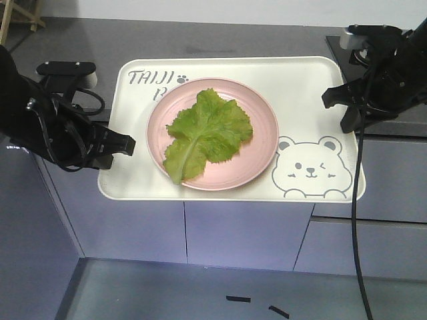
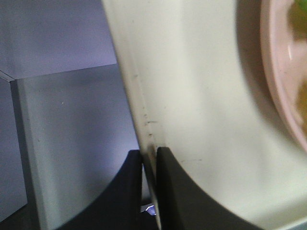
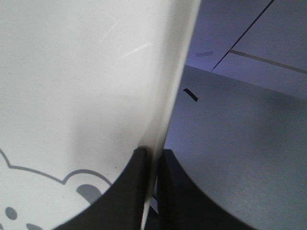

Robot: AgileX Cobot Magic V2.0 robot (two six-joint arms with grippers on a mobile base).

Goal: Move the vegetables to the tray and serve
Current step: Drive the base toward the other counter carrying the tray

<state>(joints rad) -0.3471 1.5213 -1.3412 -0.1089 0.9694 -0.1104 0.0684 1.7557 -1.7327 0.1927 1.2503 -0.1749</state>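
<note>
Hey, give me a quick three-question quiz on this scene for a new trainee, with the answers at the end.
1. True or false: the lettuce leaf lies directly on the tray.
2. What are the left gripper and right gripper clamped on? A) a spoon B) the tray's rim C) the leaf
3. Fill in: the leaf rests on a round ___ plate.

Key: 1 false, a plate sits between them; 2 B; 3 pink.

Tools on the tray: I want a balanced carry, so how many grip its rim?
2: the left tool clamps the tray's left rim, the right tool its right rim.
</note>
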